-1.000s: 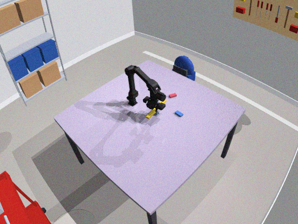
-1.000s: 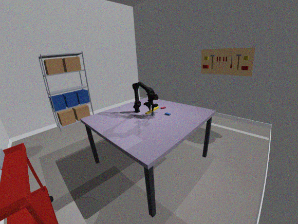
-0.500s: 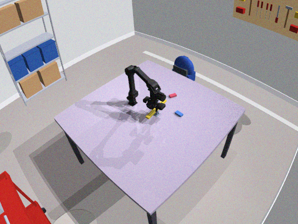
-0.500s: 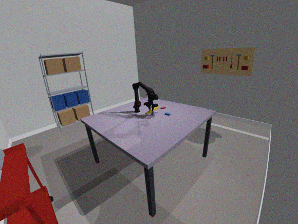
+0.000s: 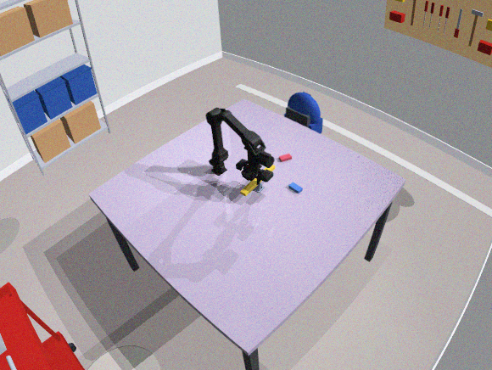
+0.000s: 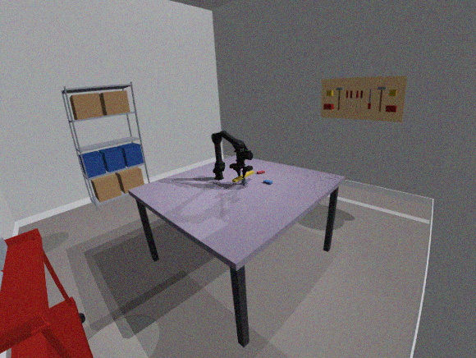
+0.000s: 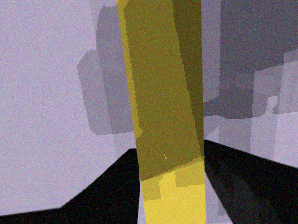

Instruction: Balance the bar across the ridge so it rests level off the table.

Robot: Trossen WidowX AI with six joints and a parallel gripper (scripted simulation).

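The yellow bar [image 5: 249, 187] [image 6: 236, 180] [image 7: 160, 100] lies lengthwise between the two black fingers. My gripper [image 5: 255, 180] [image 6: 241, 176] [image 7: 168, 152] points down around the bar's middle. Its fingers stand slightly loose at the bar's two sides, very close to them. The ridge [image 5: 259, 187] shows only as a small grey-blue piece beside and under the bar. The gripper hides most of it, and the bar hides it in the wrist view. Both ends of the bar seem to stand a little off the table, but I cannot tell whether it is exactly level.
A red block [image 5: 285, 157] [image 6: 260, 172] lies beyond the bar's far end. A blue block [image 5: 295, 187] [image 6: 267, 181] lies to the right of the gripper. Both are on the lilac table [image 5: 254, 276] [image 6: 230, 230]. The arm's shadows fall across the table on the left.
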